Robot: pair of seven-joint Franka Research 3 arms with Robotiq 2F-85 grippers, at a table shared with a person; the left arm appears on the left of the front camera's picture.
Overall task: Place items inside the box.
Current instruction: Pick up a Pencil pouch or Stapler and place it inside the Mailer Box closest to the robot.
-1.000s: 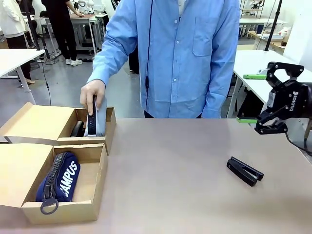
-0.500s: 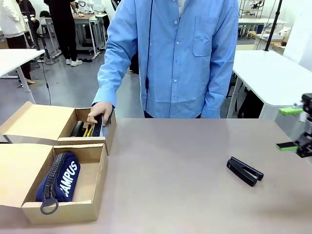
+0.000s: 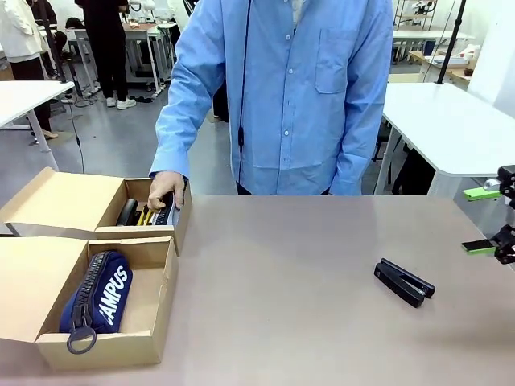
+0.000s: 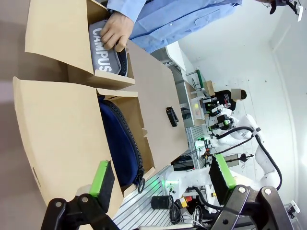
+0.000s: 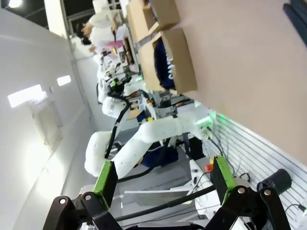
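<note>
Navy CAMPUS pouch (image 3: 98, 299), white lettering, black stapler (image 3: 404, 281)

The person (image 3: 298, 96) at the upper middle of the front view is wearing a light-blue, long-sleeved buttoned shirt (image 3: 273, 129) with a chest pocket (image 3: 338, 64), while the right gripper (image 3: 480, 219) at the right edge is showing black links and green pads (image 3: 480, 194).

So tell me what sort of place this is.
Probably a robotics lab or workshop: white worktables stand around, people work in the background, and the robot's right claw hangs open beside this table.
</note>
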